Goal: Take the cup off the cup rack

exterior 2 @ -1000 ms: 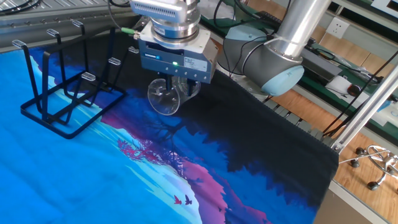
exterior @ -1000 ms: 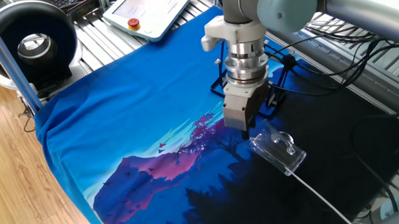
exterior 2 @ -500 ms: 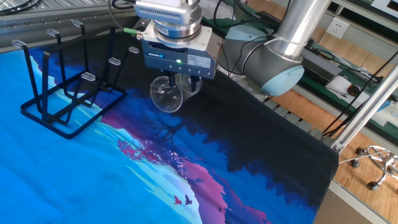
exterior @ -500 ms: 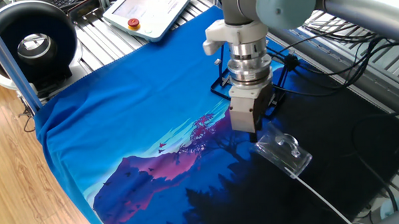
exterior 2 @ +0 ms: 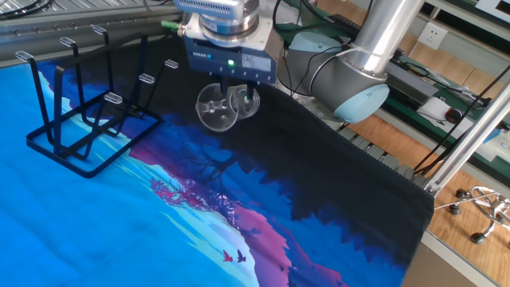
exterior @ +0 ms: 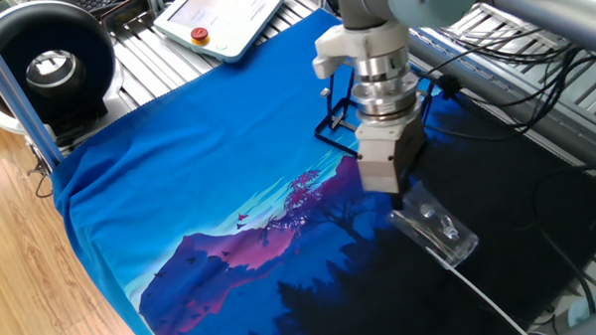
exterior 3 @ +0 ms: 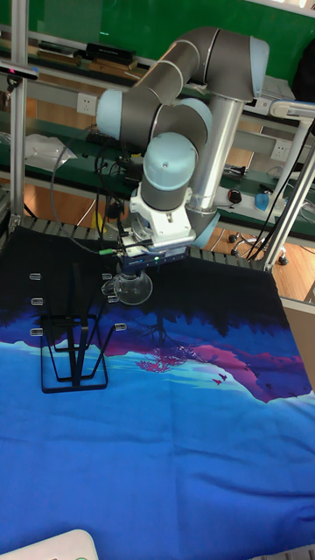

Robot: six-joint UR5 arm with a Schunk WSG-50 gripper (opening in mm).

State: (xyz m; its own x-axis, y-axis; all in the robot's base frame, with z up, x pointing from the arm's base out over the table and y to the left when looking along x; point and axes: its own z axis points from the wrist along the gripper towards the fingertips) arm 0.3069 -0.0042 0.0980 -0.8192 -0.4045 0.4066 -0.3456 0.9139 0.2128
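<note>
Above dark cloth (exterior 2: 335,183), gripper tilted, jaws (exterior 2: 231,97) clamped on cup (exterior 2: 217,108), clear of cup rack (exterior 2: 80,127).

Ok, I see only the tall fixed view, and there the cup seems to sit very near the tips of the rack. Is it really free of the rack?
Observer: Yes. In the other fixed view the cup hangs well to the right of the rack, and no peg is inside it.
Operator: How is the cup turned?
Observer: In one fixed view it lies on its side and sticks out sideways from the gripper, which is shut on one end of it.
Operator: What is under it?
Observer: The dark part of the cloth. I cannot tell if the cup touches it.
</note>
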